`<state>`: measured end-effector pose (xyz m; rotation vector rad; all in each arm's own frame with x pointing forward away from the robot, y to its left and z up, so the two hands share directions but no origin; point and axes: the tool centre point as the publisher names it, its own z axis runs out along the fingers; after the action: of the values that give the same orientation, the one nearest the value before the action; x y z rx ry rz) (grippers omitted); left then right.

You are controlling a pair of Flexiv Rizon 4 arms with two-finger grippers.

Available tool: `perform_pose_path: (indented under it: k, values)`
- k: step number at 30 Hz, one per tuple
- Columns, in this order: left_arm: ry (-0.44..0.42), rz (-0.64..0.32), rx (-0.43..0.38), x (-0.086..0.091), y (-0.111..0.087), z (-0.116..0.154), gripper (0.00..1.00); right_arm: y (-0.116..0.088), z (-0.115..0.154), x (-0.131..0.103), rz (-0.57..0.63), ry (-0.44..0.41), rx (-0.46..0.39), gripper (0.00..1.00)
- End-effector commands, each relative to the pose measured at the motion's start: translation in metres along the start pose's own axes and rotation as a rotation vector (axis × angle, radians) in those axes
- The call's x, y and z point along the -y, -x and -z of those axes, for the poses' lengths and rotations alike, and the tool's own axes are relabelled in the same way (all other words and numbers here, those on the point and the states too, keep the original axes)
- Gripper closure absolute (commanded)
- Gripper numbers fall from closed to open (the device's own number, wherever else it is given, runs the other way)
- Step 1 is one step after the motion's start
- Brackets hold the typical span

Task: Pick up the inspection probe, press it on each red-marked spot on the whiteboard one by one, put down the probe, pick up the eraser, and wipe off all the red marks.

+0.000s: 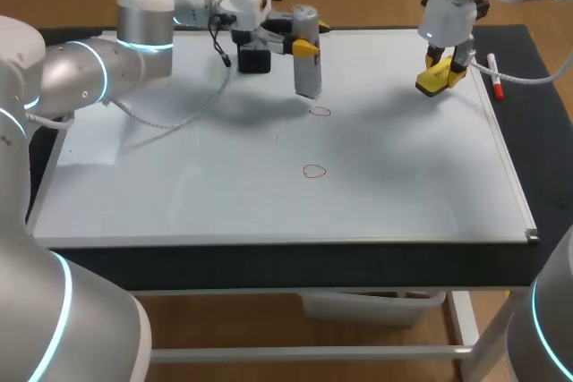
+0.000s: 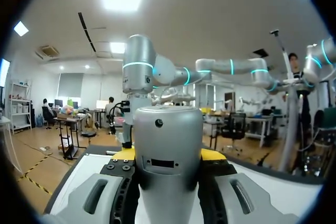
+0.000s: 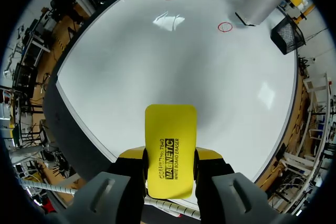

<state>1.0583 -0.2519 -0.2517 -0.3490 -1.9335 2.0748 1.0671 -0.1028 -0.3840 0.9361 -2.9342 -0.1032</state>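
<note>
Probe (image 1: 308, 73), a grey cylinder, hangs upright, tip down, gripped by our left tool (image 1: 305, 45); our right tool (image 3: 170, 157) grips a yellow eraser (image 3: 170, 129).

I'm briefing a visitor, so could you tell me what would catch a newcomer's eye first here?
The grey probe, upright in the left pincer, is beside the far red circle on the whiteboard, a second red circle lying nearer. The right pincer holds a yellow eraser at the whiteboard's far right corner.
</note>
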Motion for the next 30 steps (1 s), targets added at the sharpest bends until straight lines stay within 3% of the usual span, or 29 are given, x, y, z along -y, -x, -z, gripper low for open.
perform_pose_path:
  k: [1, 18, 30]
  values:
    - [0.034, -0.011, 0.077, 0.016, -0.017, 0.027, 1.00, 0.000, 0.001, 0.001, 0.002, -0.002, -0.004, 1.00]
    - [0.061, -0.036, 0.308, 0.031, -0.026, 0.143, 1.00, 0.000, 0.001, 0.001, 0.002, -0.002, -0.004, 1.00]
    - [0.079, -0.042, 0.407, 0.031, -0.037, 0.196, 1.00, 0.000, 0.001, 0.001, 0.002, -0.002, -0.004, 1.00]
